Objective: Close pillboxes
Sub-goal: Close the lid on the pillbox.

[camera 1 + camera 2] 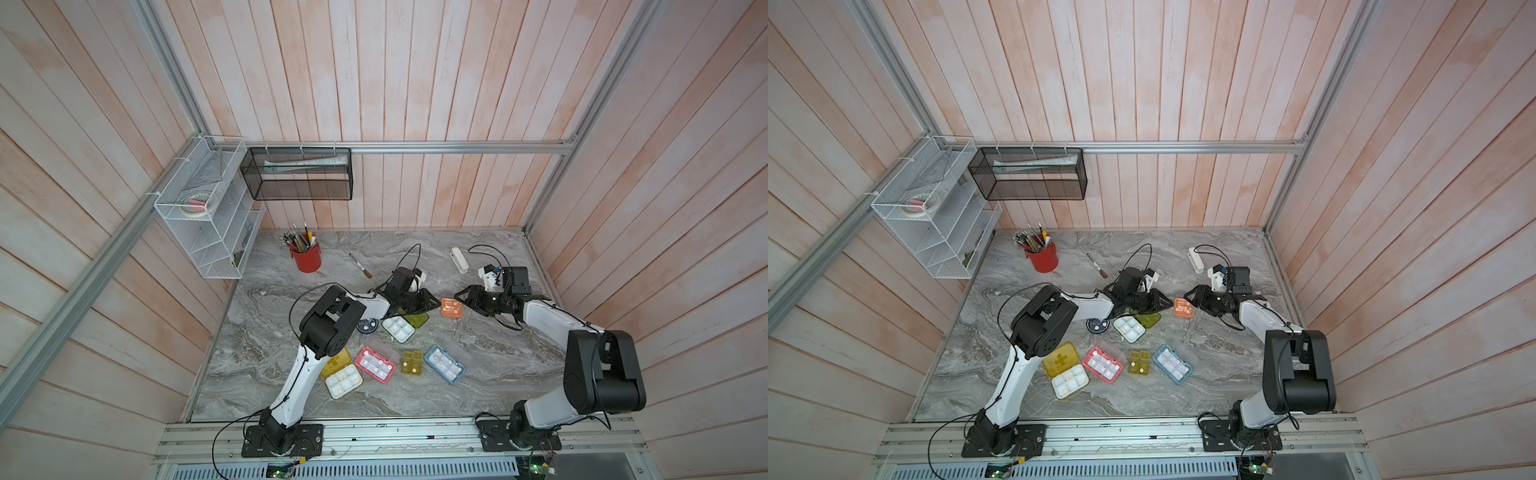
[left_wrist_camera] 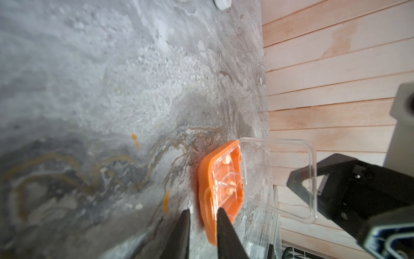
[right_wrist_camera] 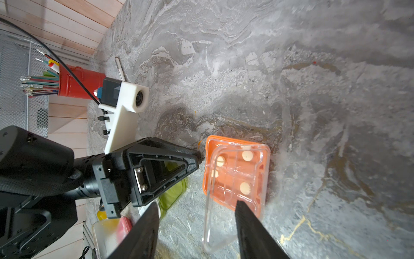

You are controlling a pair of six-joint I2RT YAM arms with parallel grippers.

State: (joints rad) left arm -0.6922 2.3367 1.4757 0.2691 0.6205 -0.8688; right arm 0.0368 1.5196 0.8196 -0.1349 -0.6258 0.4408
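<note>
Fingertips of the left gripper (image 2: 202, 212) stand a sliver apart astride the orange pillbox's (image 2: 205, 179) rounded rim — pinching or not, I cannot tell. The right gripper (image 3: 197, 201) is spread wide about the half-raised clear lid (image 3: 208, 201). Veined marble table (image 1: 498, 374) lies open behind the box; round pale tablets (image 3: 244, 188) show plainly only in wrist views.

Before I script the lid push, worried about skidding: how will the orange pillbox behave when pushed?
Probably light: the orange pillbox is thin plastic holding few pills, so it may slide on the smooth table. Its clear lid looks thin, likely flexing.
</note>
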